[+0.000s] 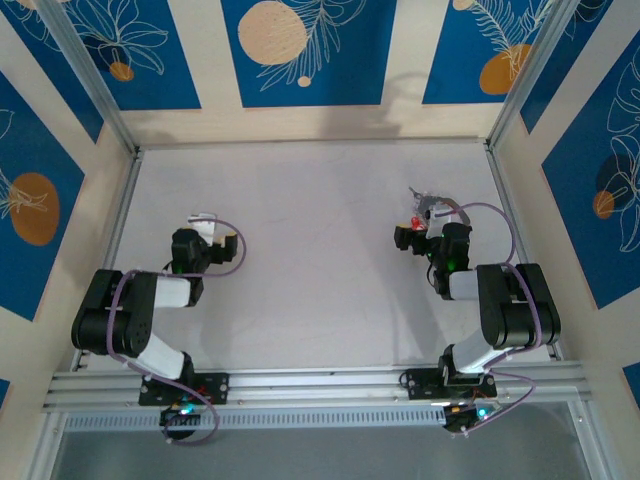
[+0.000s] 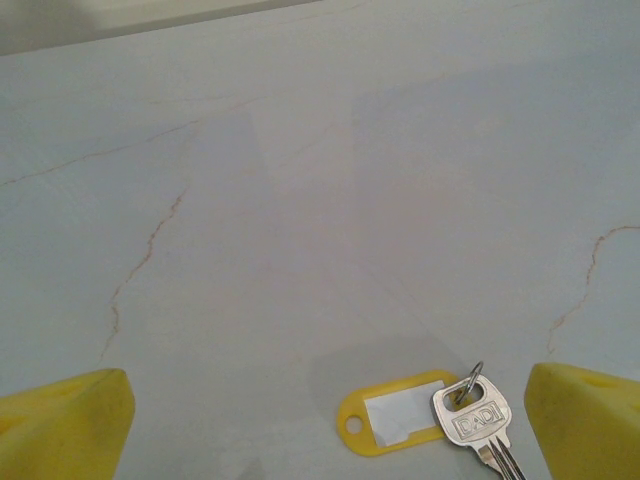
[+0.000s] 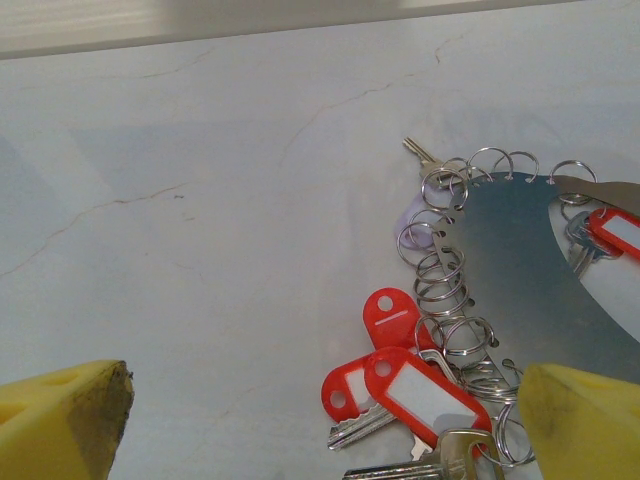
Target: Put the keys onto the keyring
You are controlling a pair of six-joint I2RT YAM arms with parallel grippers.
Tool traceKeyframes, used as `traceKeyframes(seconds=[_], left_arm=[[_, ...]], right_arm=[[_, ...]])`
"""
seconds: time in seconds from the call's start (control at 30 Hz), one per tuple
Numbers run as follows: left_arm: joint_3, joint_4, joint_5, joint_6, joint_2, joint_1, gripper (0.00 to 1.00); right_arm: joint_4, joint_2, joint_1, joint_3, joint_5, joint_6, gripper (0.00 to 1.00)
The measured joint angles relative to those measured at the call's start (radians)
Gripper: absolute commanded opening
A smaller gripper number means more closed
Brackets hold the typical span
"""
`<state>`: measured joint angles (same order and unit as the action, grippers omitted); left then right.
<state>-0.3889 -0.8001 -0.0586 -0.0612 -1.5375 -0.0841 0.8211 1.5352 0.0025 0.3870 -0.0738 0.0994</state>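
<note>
Left pincer (image 2: 328, 388): jaws spread as wide as they went, nothing held — its yellow fingers (image 2: 60, 425) sat in the two lower corners of the wrist view.
Yellow-tagged key (image 2: 472, 420): lay flat on the bench (image 1: 320, 260) between those fingers, closer to the right-hand one and touching neither.
Yellow tag (image 2: 392, 422): lay beside the key's head, joined to it by a small split ring; it carried a white label.
Right pincer (image 3: 325, 375): gaped fully and gripped nothing.
Keyring (image 3: 505, 260): lay flat on the right half of the bench, just ahead of the right pincer — grey metal, with a row of small split rings along its rim.
Red-tagged keys (image 3: 400, 385): clustered against the keyring's near rim, between the right pincer's fingers; which of them were hooked on could not be told.
Spacing: the yellow-tagged key lay by the left arm, well apart from the keyring.
</note>
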Motion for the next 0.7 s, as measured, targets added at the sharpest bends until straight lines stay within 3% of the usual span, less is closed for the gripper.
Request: traceKeyframes(seconds=[0.3,0.43,0.7], left_arm=[[-0.006,0.020,0.014,-0.001,0.005,0.001,1.00],[-0.107,0.265,0.022,0.020,0.094,0.001,1.00],[-0.446,0.760,0.052,0.196,0.372,0.001,1.00]], right_arm=[[0.000,0.000,-0.003,0.000,0.000,0.001,0.99],[-0.033,-0.045,-0.005,-0.002,-0.041,0.019,0.99],[-0.509,-0.382,-0.017,0.201,-0.133,0.189,0.99]])
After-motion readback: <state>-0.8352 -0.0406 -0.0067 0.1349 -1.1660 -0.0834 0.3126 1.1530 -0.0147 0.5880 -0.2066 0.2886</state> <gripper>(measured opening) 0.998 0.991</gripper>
